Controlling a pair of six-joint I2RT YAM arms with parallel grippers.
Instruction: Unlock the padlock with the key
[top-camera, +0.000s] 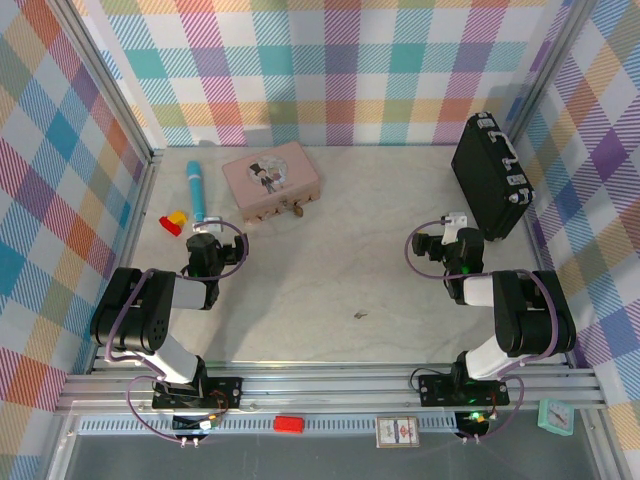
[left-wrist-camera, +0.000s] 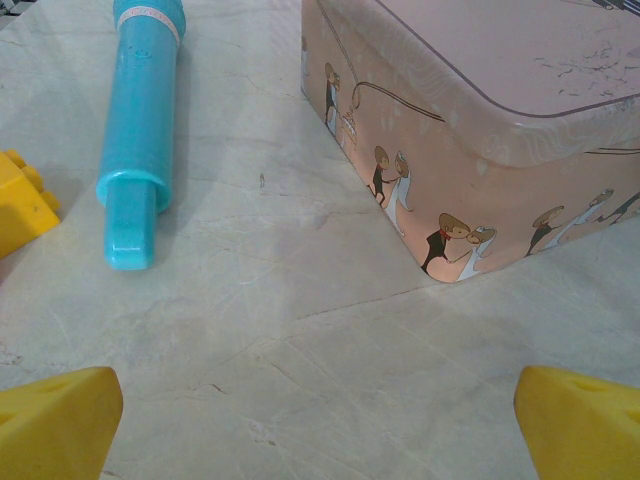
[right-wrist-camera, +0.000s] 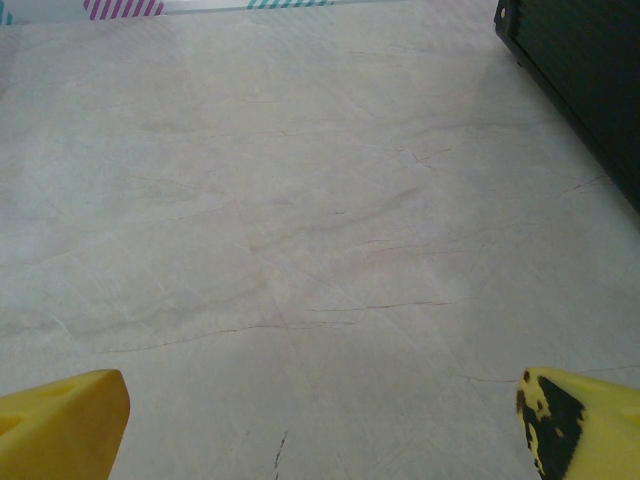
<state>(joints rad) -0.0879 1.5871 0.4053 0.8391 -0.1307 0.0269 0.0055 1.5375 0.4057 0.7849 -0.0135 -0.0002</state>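
In the left wrist view the left gripper (left-wrist-camera: 320, 428) stands wide open, one yellow fingertip in each lower corner and bare table (left-wrist-camera: 300, 340) between them. The right gripper (right-wrist-camera: 320, 430) is wide open in the same manner and holds nothing.

Seen from the top camera, with 12 o'clock as the far side of the table, both grippers point toward 12 o'clock. From the left gripper (top-camera: 205, 232), the padlock (top-camera: 294, 209) lies near, between 2 and 3 o'clock, at the front wall of the pink tin box (top-camera: 268, 175). A corner of this box (left-wrist-camera: 470, 150) stands at 1 o'clock from the left jaws, and a blue tube (left-wrist-camera: 138, 130) lies at 11 o'clock.

The key (top-camera: 360, 316) is a small dark mark on the open table. From the right gripper (top-camera: 452, 232) it lies at about 8 o'clock, so behind the jaws and not before them. From the left gripper it lies at about 4 o'clock and farther away. I judge the right arm the nearer one for the key, and it must draw back and turn toward its left. The long axis of the key is too small to tell. The black case (right-wrist-camera: 585, 80) stands at 1 o'clock from the right jaws.
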